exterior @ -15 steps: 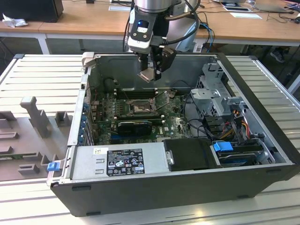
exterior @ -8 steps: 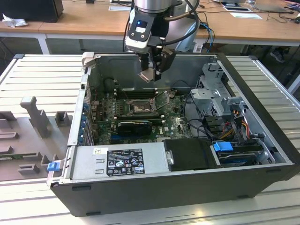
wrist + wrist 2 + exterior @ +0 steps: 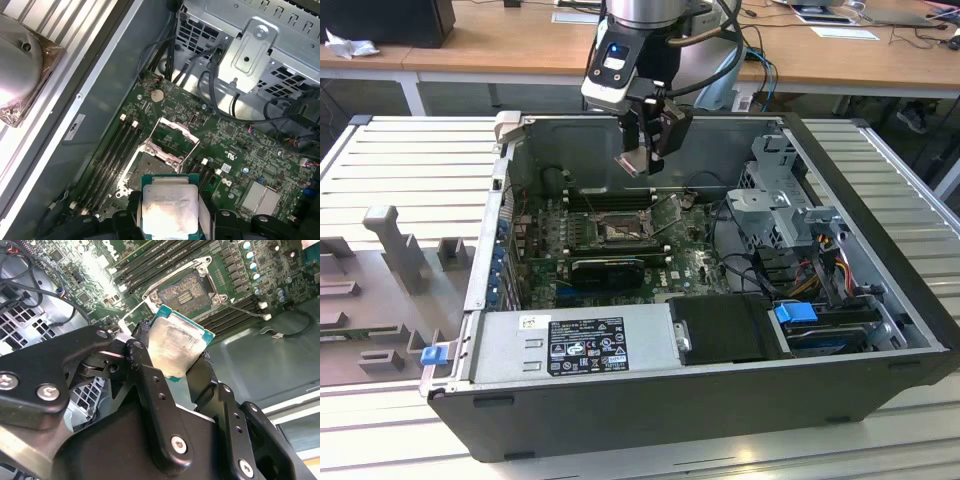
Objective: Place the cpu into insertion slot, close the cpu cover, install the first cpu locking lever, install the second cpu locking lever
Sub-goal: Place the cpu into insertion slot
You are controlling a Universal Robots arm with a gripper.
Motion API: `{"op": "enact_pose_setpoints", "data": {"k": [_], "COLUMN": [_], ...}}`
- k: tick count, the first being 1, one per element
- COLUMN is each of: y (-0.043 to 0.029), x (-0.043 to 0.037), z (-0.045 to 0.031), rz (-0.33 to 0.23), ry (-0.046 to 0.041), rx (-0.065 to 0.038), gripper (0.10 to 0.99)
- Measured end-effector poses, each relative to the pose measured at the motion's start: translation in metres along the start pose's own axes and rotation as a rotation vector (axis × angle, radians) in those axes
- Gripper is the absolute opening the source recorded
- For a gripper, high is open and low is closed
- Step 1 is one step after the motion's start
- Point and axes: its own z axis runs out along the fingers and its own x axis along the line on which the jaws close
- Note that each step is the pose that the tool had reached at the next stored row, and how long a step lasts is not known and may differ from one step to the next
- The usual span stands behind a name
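**Hand** (image 3: pixel 646 152): clenched on the cpu (image 3: pixel 634 162), one finger on each of two opposite edges. Both wrist views show the grip (image 3: pixel 175 359) (image 3: pixel 169 222).

**The cpu** (image 3: pixel 176 346) (image 3: pixel 169 206): held in the air above the open computer case (image 3: pixel 720 410), well clear of the motherboard (image 3: pixel 695 265). Its pale metal face is turned toward the wrist cameras, with the green rim showing along the far edges. It is square, so it has no long axis. In the exterior view it hangs tilted rather than level with the board.

**The insertion slot** (image 3: pixel 617 232) (image 3: pixel 186 292) (image 3: pixel 148 167): bare, below the chip and apart from it.

**The cpu cover** (image 3: pixel 171 125): swung up and open at the socket's right side.

**Step in hand**: the first one, placing the chip; nothing is seated or closed.

**Requirement, as judged**: the chip should be level and squared to the socket frame, with its corners matched, and lowered without sideways drag across the pin field.

**Support**: the case lies on its side on a ribbed desk (image 3: pixel 410 160).
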Motion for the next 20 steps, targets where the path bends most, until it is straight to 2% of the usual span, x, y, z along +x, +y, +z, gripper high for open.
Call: {"op": "enact_pose_setpoints", "data": {"k": [13, 20], "y": [-0.0001, -0.0001], "x": [0.0000, 0.0000], "z": [0.0008, 0.0009], "rz": [0.091, 0.123], "ry": [-0.0077, -0.0105], "rx": [-0.002, -0.002], "gripper": [0.541, 0.541]}}
